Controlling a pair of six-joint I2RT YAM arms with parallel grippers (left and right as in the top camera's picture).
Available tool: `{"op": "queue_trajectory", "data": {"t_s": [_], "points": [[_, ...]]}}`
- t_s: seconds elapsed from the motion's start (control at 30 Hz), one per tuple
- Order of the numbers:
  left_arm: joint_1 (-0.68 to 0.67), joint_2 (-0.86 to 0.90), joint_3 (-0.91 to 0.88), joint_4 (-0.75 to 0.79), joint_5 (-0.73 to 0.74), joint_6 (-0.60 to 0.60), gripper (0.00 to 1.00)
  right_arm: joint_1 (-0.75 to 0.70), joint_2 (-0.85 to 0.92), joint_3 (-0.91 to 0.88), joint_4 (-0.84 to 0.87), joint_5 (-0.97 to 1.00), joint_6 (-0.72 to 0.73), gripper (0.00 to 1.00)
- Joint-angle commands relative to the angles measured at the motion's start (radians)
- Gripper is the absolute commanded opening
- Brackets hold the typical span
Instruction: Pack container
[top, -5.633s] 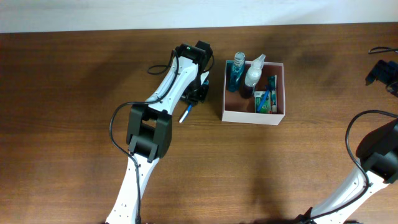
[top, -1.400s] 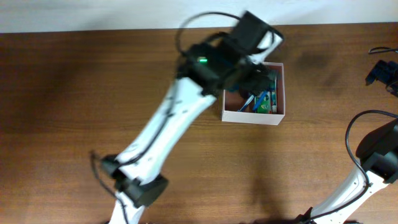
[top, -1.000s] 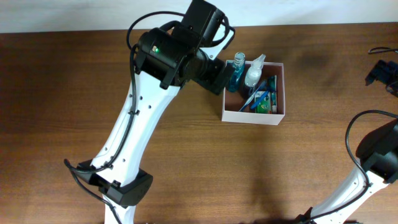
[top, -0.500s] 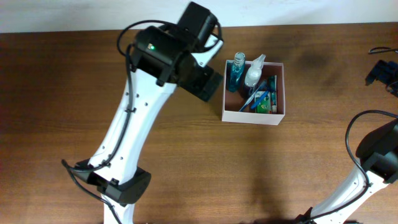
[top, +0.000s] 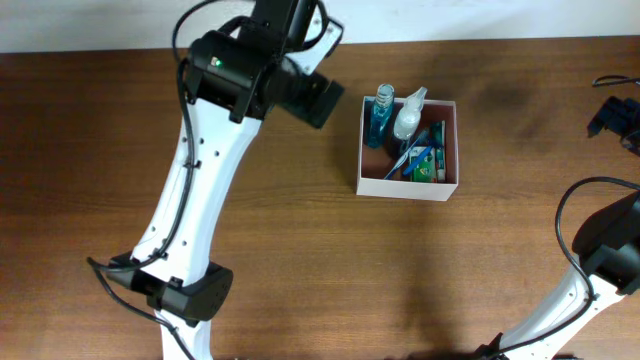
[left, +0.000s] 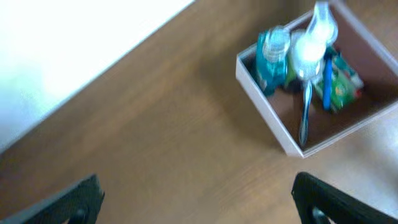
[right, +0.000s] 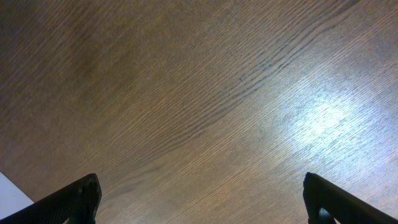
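The container (top: 405, 187), a square white box with a pink inside, stands right of the table's middle. In it are a blue bottle (top: 379, 115), a white spray bottle (top: 407, 118), a green packet (top: 428, 162) and a blue toothbrush (top: 398, 166). My left gripper (top: 318, 100) hovers just left of the box, open and empty. In the left wrist view the container (left: 264, 106) sits at the upper right, with the left gripper (left: 199, 200) open above bare wood. My right gripper (top: 614, 118) is at the far right edge, and the right wrist view shows this gripper (right: 202, 200) open over bare wood.
The wooden table (top: 480, 270) ends at a white wall (top: 120, 25) along the back. The left arm's white links (top: 200, 190) cross the left half of the table. A black cable (top: 612, 80) lies by the right gripper.
The left arm has pulled back from above the container, up and to the left. A blue toothbrush that earlier lay on the table is now inside the box. The right arm is still.
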Motion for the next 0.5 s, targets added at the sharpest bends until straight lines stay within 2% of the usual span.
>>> {"op": "queue_trajectory", "data": {"t_s": [0.0, 0.2, 0.33, 0.47], "points": [[0.032, -0.066, -0.162, 0.146, 0.093, 0.064, 0.99, -0.004, -0.01, -0.007, 0.002, 0.012, 0.008, 0.99], [0.169, -0.179, -0.611, 0.6, 0.481, 0.064, 1.0, -0.004, -0.01, -0.007, 0.002, 0.012, 0.008, 0.99], [0.24, -0.251, -0.832, 0.783, 0.621, 0.042, 1.0, -0.004, -0.01, -0.007, 0.003, 0.012, 0.008, 0.99], [0.334, -0.377, -1.027, 0.873, 0.587, -0.239, 0.99, -0.004, -0.01, -0.007, 0.002, 0.012, 0.008, 0.99]]}}
